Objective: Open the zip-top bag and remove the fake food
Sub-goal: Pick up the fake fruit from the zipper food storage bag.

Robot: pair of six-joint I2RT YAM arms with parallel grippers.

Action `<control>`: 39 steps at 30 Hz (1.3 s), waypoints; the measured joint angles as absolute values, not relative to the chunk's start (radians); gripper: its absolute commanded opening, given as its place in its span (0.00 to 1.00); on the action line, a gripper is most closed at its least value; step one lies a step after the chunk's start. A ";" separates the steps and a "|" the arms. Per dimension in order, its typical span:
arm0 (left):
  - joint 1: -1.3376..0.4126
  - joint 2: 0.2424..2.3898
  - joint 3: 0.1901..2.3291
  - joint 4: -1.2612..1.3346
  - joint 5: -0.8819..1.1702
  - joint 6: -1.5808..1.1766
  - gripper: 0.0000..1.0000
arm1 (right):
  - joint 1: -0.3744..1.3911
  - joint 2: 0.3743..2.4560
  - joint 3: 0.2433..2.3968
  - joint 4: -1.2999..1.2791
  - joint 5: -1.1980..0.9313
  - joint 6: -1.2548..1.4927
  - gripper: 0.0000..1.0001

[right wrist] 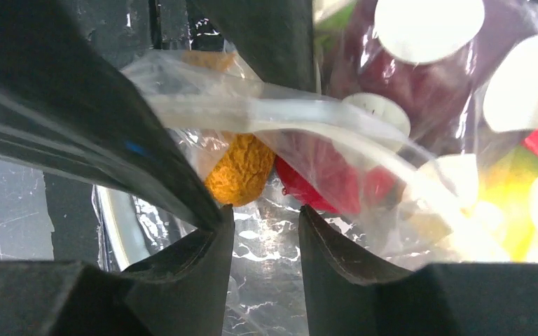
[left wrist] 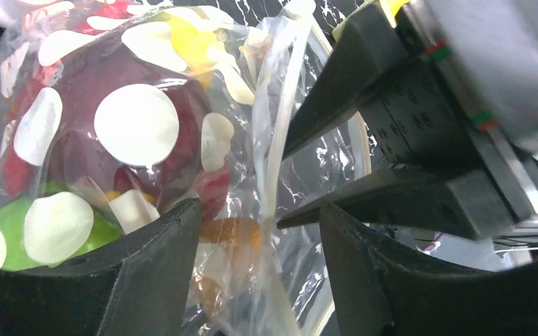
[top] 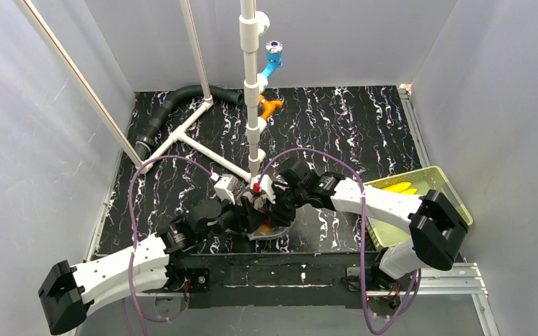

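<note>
The zip-top bag [top: 269,231] lies at the near middle of the mat, between both grippers. In the left wrist view the bag [left wrist: 136,122] shows its white dots and the fake food inside: a dark red piece [left wrist: 84,84], a green one [left wrist: 7,220] and a yellow one [left wrist: 190,43]. The right wrist view shows an orange piece [right wrist: 242,171] and a red one [right wrist: 322,183] in it. My left gripper [left wrist: 259,213] is open, its jaws astride the bag's mouth film. My right gripper [right wrist: 266,210] is narrowly open at the zip strip [right wrist: 287,112], facing the left one.
A pale yellow-green mesh basket [top: 455,203] at the right edge holds yellow pieces [top: 399,187]. A white pipe frame [top: 252,105] with blue [top: 273,59] and orange [top: 270,106] fittings stands just behind the grippers. A black hose [top: 175,101] lies at the back left.
</note>
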State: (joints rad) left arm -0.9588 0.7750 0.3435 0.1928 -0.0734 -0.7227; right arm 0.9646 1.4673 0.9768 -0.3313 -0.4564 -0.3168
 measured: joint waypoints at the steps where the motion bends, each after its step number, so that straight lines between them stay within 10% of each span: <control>1: -0.959 0.752 0.346 0.163 -0.077 -0.716 0.69 | 0.960 1.467 0.969 -0.326 -0.459 -0.310 0.47; 11: -0.959 0.530 0.410 -0.106 -0.135 -0.657 0.68 | 0.929 1.470 0.964 -0.286 -0.516 -0.247 0.51; 18: -0.959 0.359 0.426 -0.342 -0.207 -0.632 0.25 | 0.929 1.501 0.964 -0.279 -0.544 -0.215 0.54; 39: -0.959 0.689 0.253 -0.080 -0.051 -0.684 0.22 | 0.938 1.559 0.983 -0.283 -0.599 -0.178 0.65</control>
